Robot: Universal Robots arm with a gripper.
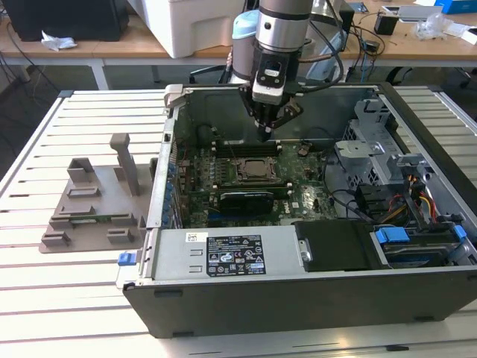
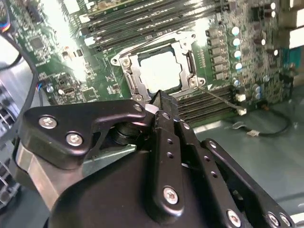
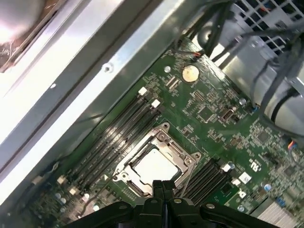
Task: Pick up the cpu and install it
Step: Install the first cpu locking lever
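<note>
The cpu (image 3: 154, 165) is a silvery square lying flat inside the metal-framed motherboard socket (image 3: 164, 137), whose frame stands open around it. In the second wrist view the cpu (image 2: 161, 71) shows bright in that same socket. My gripper (image 1: 267, 131) hangs inside the open computer case, a little above the socket (image 1: 257, 170) and toward the case's back wall. Its black fingertips (image 3: 159, 186) are pressed together with nothing between them, so it is shut and holds nothing. It is not touching the cpu.
The open computer case (image 1: 313, 291) lies on a white slatted table. A grey plastic tray (image 1: 97, 205) with upright posts sits at the exterior view's left. Memory slots (image 3: 118, 135) flank the socket. Cables and a drive cage (image 1: 373, 153) crowd the exterior view's right.
</note>
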